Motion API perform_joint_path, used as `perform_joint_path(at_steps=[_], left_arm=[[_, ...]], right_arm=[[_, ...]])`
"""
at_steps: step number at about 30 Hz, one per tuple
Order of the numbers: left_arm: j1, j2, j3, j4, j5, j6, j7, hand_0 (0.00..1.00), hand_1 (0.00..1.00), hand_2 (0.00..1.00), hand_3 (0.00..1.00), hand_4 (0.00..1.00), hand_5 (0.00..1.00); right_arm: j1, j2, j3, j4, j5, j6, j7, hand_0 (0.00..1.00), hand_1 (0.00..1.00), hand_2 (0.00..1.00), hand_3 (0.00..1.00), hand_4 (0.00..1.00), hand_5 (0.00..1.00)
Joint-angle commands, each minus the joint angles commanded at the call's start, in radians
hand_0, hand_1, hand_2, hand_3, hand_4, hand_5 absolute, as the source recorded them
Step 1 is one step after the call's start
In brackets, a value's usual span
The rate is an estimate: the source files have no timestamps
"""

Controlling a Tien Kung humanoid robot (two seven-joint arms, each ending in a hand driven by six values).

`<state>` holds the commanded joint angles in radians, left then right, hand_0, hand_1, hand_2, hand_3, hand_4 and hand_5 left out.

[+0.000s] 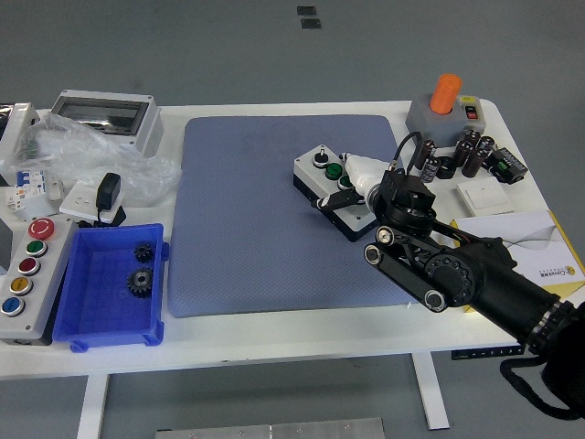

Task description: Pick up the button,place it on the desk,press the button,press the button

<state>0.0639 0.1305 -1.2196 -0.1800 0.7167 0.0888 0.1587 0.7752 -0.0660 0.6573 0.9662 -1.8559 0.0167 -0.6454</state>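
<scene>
A small grey button box (322, 174) lies at an angle on the blue mat (247, 238), right of the mat's middle. It has a black button (321, 157) and two green buttons (335, 170) on top. My right hand (355, 187) comes in from the lower right and covers the box's near right end. Its fingers (340, 199) curl over the box's near side, and a white part of the hand (361, 169) lies on the far side. The box rests on the mat. The left arm is out of view.
A blue bin (91, 315) with two gears stands at front left, beside a control panel (26, 274) with coloured buttons. A grey enclosure (105, 114), a plastic bag and a socket with plug (102, 197) are at back left. An orange-knobbed box (445, 105), black capacitors (468, 151) and a booklet (535, 251) are at the right.
</scene>
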Motion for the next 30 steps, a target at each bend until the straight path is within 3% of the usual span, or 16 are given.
perform_joint_path(at_steps=[9,10,15,16,21,22,27,28,30], left_arm=[[-0.001,0.0,0.0,0.0,0.001,0.0,-0.001,0.635,0.608,0.558,0.601,0.619,0.282],[-0.001,0.0,0.0,0.0,0.001,0.0,-0.001,0.635,0.607,0.558,0.601,0.619,0.282],[-0.002,0.0,0.002,0.0,0.0,-0.001,-0.002,0.635,0.607,0.558,0.601,0.619,0.282],[-0.002,0.0,0.003,0.0,-0.001,-0.001,-0.003,0.635,0.607,0.559,0.6,0.616,0.281],[-0.001,-0.001,0.004,0.0,-0.001,-0.002,-0.004,0.635,0.607,0.559,0.6,0.616,0.281],[-0.001,-0.001,0.004,0.0,-0.002,-0.002,-0.005,0.635,0.607,0.559,0.602,0.615,0.28],[-0.001,0.0,0.004,0.0,-0.001,-0.001,-0.006,0.635,0.607,0.559,0.602,0.615,0.28],[-0.001,0.0,0.003,0.0,-0.001,-0.001,-0.006,0.635,0.607,0.559,0.601,0.616,0.28],[-0.001,0.0,0.003,0.0,-0.001,-0.001,-0.007,0.635,0.607,0.559,0.601,0.616,0.28]], right_arm=[[0.003,0.001,-0.022,-0.008,-0.019,-0.041,0.0,0.438,0.726,0.788,0.998,0.85,0.319],[0.003,0.001,-0.025,-0.01,-0.021,-0.045,0.0,0.414,0.709,0.733,0.975,0.843,0.319],[0.004,0.002,-0.038,-0.018,-0.025,-0.061,0.0,0.414,0.709,0.733,0.975,0.843,0.319],[0.004,0.002,-0.041,-0.021,-0.025,-0.063,0.0,0.339,0.611,0.562,0.778,0.732,0.217],[0.004,0.003,-0.053,-0.03,-0.025,-0.075,0.0,0.339,0.611,0.562,0.778,0.732,0.217],[0.004,0.003,-0.055,-0.031,-0.026,-0.079,0.0,0.313,0.547,0.475,0.617,0.674,0.211],[0.003,0.001,-0.065,-0.03,-0.028,-0.09,0.0,0.313,0.547,0.475,0.617,0.674,0.211],[0.003,0.001,-0.067,-0.029,-0.027,-0.092,0.0,0.292,0.514,0.43,0.523,0.652,0.202],[0.003,-0.001,-0.07,-0.027,-0.027,-0.096,0.0,0.292,0.514,0.43,0.523,0.652,0.202]])
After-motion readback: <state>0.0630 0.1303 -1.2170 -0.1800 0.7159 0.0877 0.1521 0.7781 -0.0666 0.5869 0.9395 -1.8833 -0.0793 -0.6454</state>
